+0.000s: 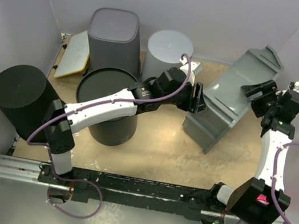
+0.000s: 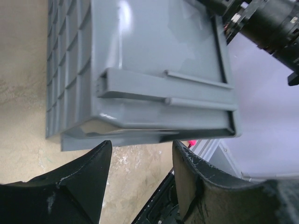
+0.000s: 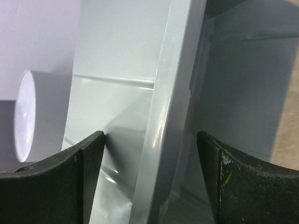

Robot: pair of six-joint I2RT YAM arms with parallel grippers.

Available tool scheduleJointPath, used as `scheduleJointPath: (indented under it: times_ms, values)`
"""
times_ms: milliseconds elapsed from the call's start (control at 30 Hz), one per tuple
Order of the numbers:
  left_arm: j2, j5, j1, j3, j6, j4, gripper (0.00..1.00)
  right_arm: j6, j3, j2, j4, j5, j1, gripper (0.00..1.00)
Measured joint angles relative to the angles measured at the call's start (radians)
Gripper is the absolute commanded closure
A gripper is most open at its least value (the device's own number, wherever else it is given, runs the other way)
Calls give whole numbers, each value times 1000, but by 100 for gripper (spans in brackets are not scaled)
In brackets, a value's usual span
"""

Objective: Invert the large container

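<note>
Nearest, on the tan surface (image 1: 160,151), a black round bin (image 1: 112,131) stands under the left arm. Beyond it the left tool (image 1: 199,100) is half open with nothing between its fingers, just short of the near-left end of the large container (image 1: 231,94), which lies tilted right of centre. At the container's far right edge the right tool (image 1: 257,91) stands wide, straddling one wall without clamping it. Farther back stand a dark grey bin (image 1: 113,33) and a pale grey cylinder (image 1: 168,48).
</note>
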Motion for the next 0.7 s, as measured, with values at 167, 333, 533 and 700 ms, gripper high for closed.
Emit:
scheduleJointPath:
  times_ms: [167, 333, 533, 700]
  values:
    - [-35, -34, 0, 16, 10, -36, 48, 35, 0, 4, -7, -38, 24, 17]
    - [-66, -100, 0, 45, 36, -89, 48, -50, 87, 17, -140, 23, 27, 19]
    - [-64, -175, 5, 145, 63, -161, 48, -129, 154, 15, -242, 106, 33, 34]
    - [-6, -182, 23, 241, 73, -182, 47, -143, 164, 0, -254, 130, 34, 56]
